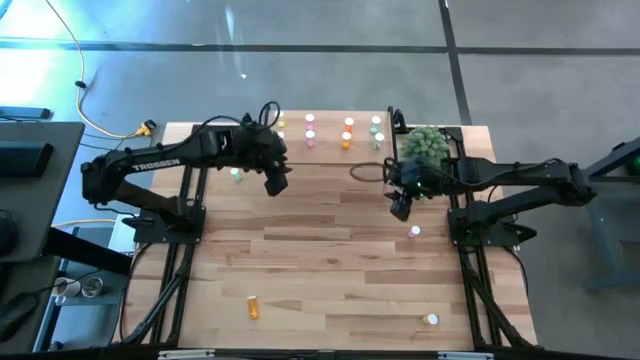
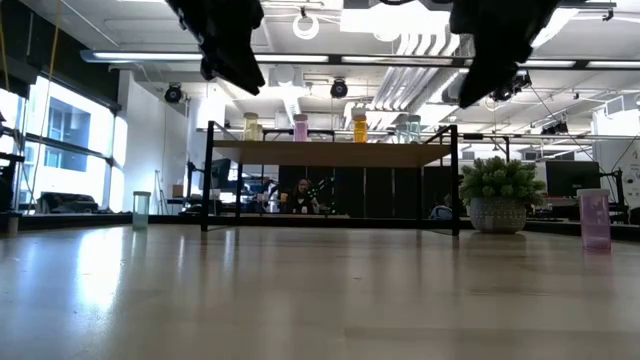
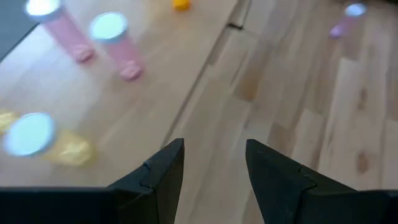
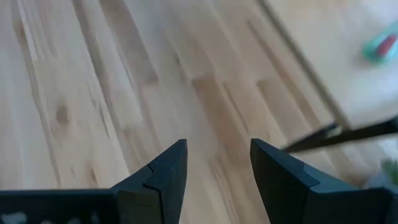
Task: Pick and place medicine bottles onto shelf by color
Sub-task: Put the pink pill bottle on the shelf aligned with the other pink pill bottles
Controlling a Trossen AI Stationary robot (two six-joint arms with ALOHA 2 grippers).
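In the high view, the open, empty right gripper [image 1: 400, 205] hovers right of centre with a pink, white-capped medicine bottle [image 1: 414, 232] upright just below it in frame, so the right arm is nearer; the left gripper [image 1: 277, 180], jaws also apart and empty, hangs just below the low light-wood shelf [image 1: 330, 133] at top centre. In the low view, 4 pairs of bottles stand on the shelf [image 2: 330, 153], both grippers cut off at the top. Neither wrist view shows that pink bottle clearly; the left one is blurred.
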